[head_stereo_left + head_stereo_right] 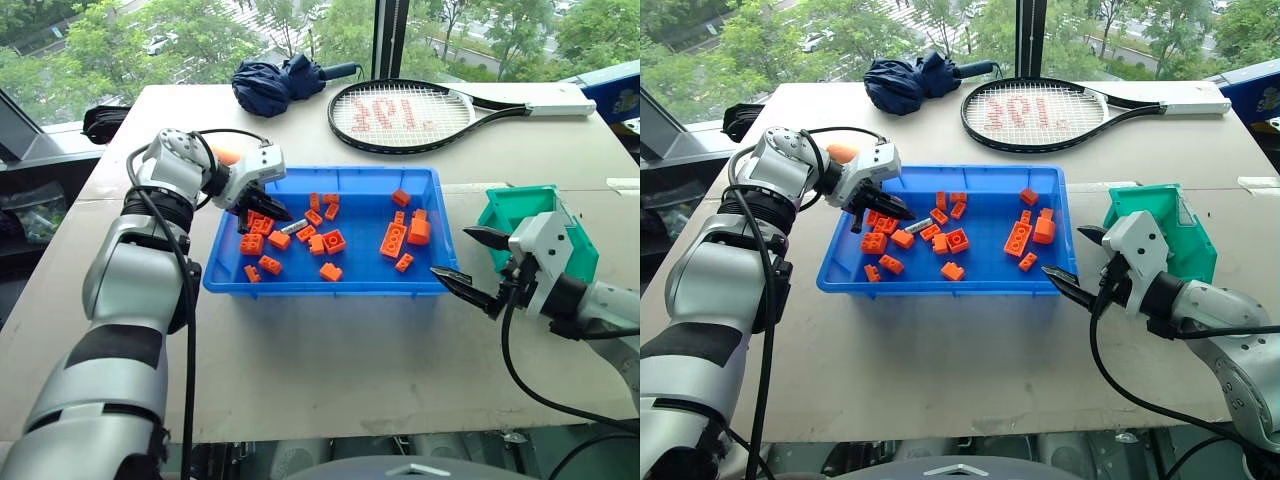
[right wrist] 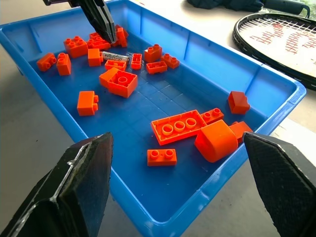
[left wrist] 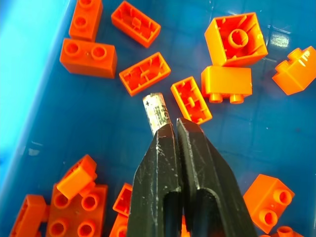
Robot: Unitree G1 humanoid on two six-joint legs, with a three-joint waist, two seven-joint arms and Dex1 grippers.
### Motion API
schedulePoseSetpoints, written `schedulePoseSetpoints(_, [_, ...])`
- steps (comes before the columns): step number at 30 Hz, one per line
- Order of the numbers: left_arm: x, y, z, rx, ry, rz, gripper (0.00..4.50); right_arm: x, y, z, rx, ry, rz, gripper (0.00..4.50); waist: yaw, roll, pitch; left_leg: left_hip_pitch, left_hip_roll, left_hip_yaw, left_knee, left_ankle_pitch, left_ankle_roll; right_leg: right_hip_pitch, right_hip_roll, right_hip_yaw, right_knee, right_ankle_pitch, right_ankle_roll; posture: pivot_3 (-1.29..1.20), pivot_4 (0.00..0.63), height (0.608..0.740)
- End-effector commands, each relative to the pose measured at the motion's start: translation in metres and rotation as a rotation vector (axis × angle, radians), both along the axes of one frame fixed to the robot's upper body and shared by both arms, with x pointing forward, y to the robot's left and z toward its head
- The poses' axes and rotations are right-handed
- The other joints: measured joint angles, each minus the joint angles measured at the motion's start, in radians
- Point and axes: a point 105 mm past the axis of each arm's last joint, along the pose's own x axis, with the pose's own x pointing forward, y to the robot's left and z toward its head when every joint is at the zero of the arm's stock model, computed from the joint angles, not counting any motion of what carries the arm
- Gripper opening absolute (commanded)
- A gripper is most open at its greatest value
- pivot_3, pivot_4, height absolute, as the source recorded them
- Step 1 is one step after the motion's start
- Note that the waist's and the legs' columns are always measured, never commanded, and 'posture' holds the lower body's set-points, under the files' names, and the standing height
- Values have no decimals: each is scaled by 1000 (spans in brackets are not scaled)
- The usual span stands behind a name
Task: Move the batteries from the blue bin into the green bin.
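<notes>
One battery [image 3: 157, 112] lies on the floor of the blue bin [image 1: 420, 280], among orange bricks [image 1: 394, 239]. The left gripper [image 3: 176, 129] hangs just above it, fingers almost together, gripping nothing. The right gripper [image 1: 466, 257] stands wide apart, empty, between the blue bin and the green bin [image 1: 520, 212].

Orange bricks [image 3: 144, 73] crowd the battery [image 3: 155, 113] (blue bin's [image 1: 330, 283] middle open).

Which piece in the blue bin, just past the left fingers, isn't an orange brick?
The battery: a silver-grey cylinder lying flat just beyond the left gripper, among orange bricks.
</notes>
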Motion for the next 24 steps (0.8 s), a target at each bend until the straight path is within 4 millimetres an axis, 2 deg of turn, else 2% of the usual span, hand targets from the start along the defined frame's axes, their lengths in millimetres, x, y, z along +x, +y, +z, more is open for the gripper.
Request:
schedulePoseSetpoints(1, [3, 3, 4, 64, -46, -3, 1077, -7, 7, 7, 4, -41, 31, 4244, 0, 0, 0, 0, 0, 0, 0, 0, 0, 0, 0, 0, 0, 0, 0, 0, 150, 740])
schedulePoseSetpoints(13, [3, 0, -23, 142, -16, -7, 1077, -11, 6, 4, -17, -36, 22, 4244, 2, 0, 0, 0, 0, 0, 0, 0, 0, 0, 0, 0, 0, 0, 0, 0, 150, 740])
schedulePoseSetpoints(24, [5, -4, -40, 172, -3, 8, 1077, -15, 11, 9, -6, -70, 80, 4244, 3, -1, -1, 1, 0, 0, 1, 0, 0, 0, 0, 0, 1, 0, 0, 0, 150, 740])
